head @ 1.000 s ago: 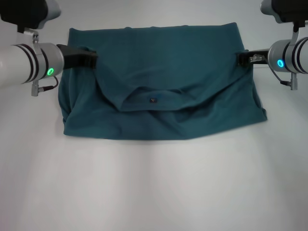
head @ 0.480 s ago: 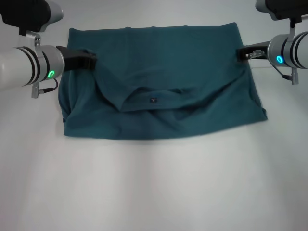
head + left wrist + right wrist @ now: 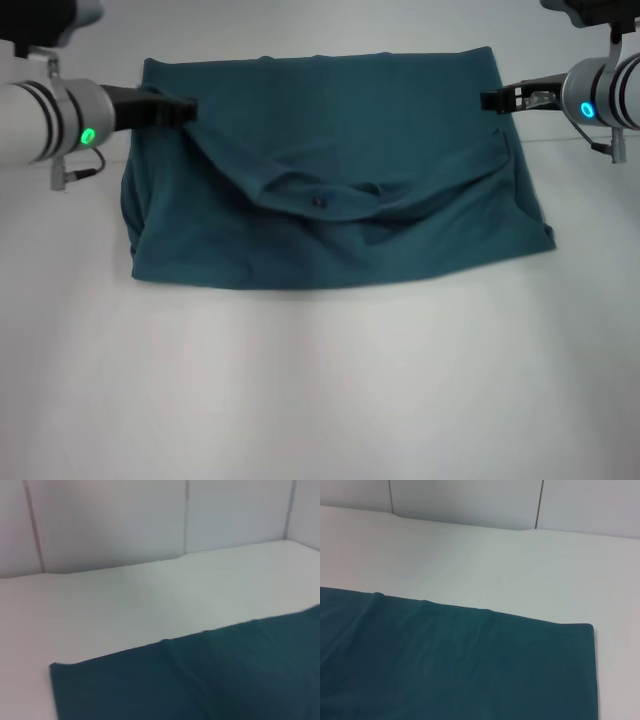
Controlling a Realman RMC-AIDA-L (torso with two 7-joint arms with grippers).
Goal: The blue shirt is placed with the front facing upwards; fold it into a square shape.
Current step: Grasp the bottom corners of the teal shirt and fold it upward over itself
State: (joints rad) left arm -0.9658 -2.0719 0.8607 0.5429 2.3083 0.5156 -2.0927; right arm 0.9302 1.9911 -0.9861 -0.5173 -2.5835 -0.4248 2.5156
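Observation:
The blue shirt point(image 3: 330, 245) lies on the white table point(image 3: 320, 380), doubled over, with its collar edge and small dark neck label point(image 3: 318, 203) sagging in a curve across the middle. My left gripper point(image 3: 183, 110) is opening to let go of a bunch of the shirt's fabric at its left side. At the right side my right gripper point(image 3: 490, 100) is opening above the cloth. The far hem of the blue shirt point(image 3: 200, 680) appears in the left wrist view, and a far corner of the blue shirt point(image 3: 470, 665) in the right wrist view. Neither wrist view has fingers in it.
White table surface point(image 3: 470, 555) runs beyond the shirt to a panelled wall point(image 3: 110, 520). A broad stretch of table lies in front of the shirt's near edge.
Both grippers have moved toward the far side of the table, opening to let go of the collar edge. The sagging curve with the label has shifted slightly farther back.

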